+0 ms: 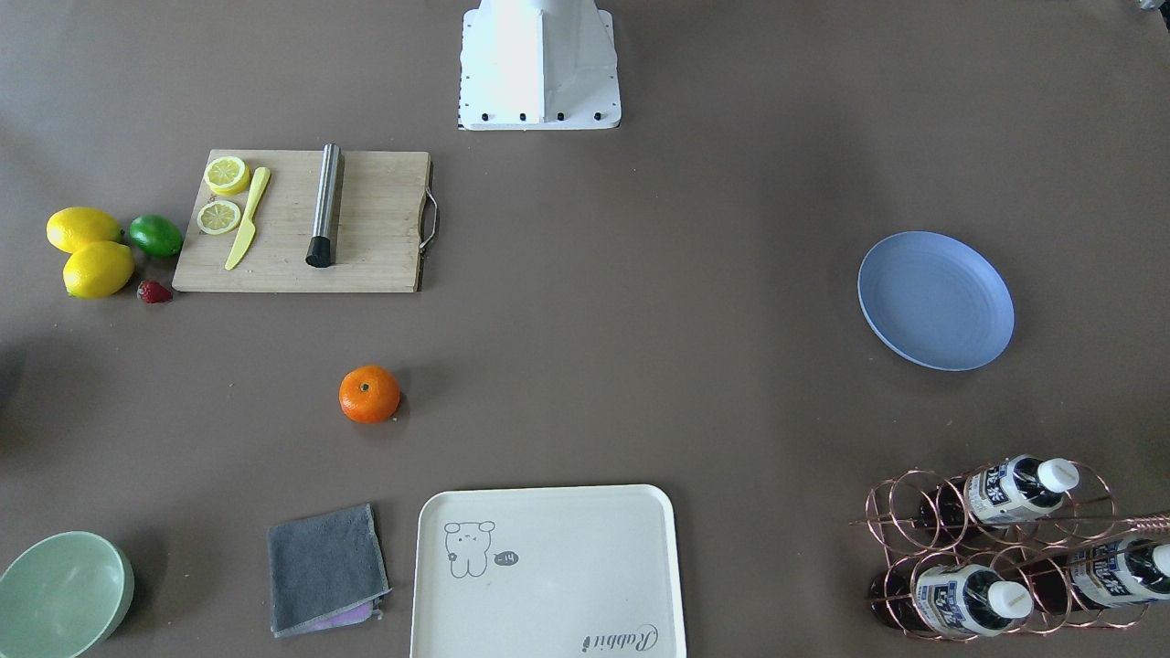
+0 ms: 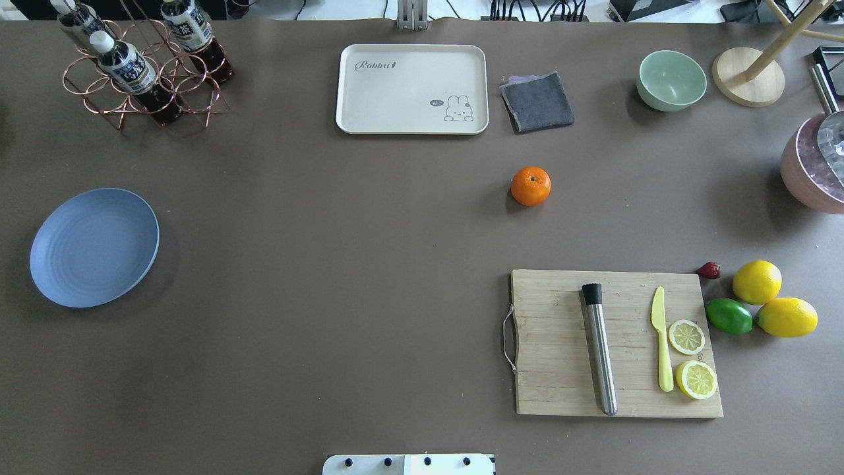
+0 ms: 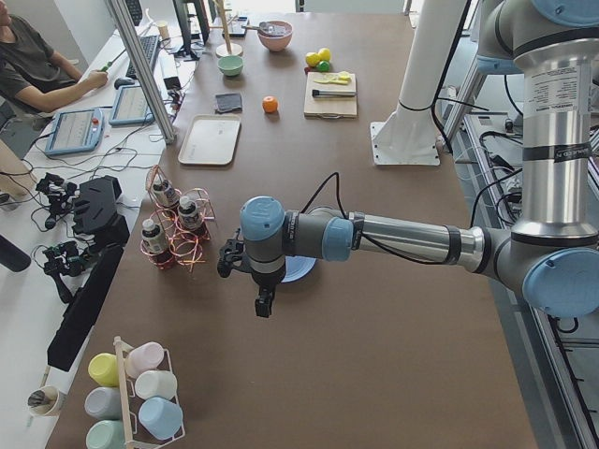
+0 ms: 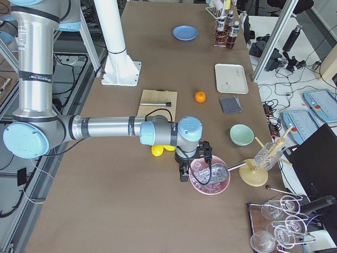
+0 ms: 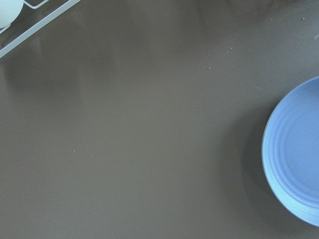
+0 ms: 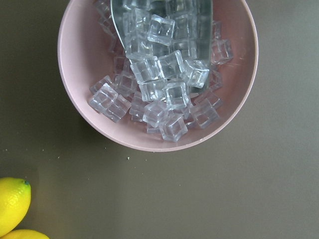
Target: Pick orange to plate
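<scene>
Orange in colour, the orange (image 2: 531, 185) sits on the table between board (image 2: 554, 343) and tray (image 2: 395, 99), well apart from the bare plate (image 2: 94, 247). Nothing is done yet; pick and placing are both left. Left gripper (image 3: 265, 304) and right gripper (image 4: 184, 175) hang away from it; whether their jaws are spread or together, I cannot tell.

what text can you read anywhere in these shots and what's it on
"Rabbit", in script, on a corner of the cream tray.
Speech bubble beside the rabbit drawing on that tray: too small to read.
Labels on the bottles: printed characters, too blurred to read.
Strip label on the left arm: too small to read.
</scene>
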`<move>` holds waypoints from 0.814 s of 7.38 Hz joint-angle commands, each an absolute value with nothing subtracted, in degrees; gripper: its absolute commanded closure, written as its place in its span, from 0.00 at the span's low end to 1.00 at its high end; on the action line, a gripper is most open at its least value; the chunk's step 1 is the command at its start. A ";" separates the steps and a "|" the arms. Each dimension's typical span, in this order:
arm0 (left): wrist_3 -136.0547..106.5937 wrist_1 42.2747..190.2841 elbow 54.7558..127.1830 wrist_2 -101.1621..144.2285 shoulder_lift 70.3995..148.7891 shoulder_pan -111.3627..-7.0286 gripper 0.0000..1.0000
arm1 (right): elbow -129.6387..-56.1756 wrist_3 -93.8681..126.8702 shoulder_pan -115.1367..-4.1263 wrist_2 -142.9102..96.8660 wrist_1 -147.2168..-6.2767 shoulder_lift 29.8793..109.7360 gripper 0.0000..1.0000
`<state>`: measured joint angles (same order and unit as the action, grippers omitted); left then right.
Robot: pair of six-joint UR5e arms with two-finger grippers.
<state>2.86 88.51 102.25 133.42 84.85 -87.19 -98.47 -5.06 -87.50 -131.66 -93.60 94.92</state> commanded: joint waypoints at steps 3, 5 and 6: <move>3.34 88.33 102.31 132.98 85.25 -87.10 0.02 | -98.53 -5.10 -87.54 -131.66 -93.60 94.75 0.00; 3.52 88.51 102.39 133.07 84.90 -87.10 0.02 | -98.52 -5.19 -87.45 -131.57 -93.60 94.66 0.00; 3.52 88.51 102.57 133.24 84.90 -87.10 0.02 | -98.44 -5.27 -87.36 -131.57 -93.60 94.66 0.00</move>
<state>3.48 88.49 102.45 133.11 84.95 -87.11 -98.49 -5.20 -87.44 -131.60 -93.60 94.68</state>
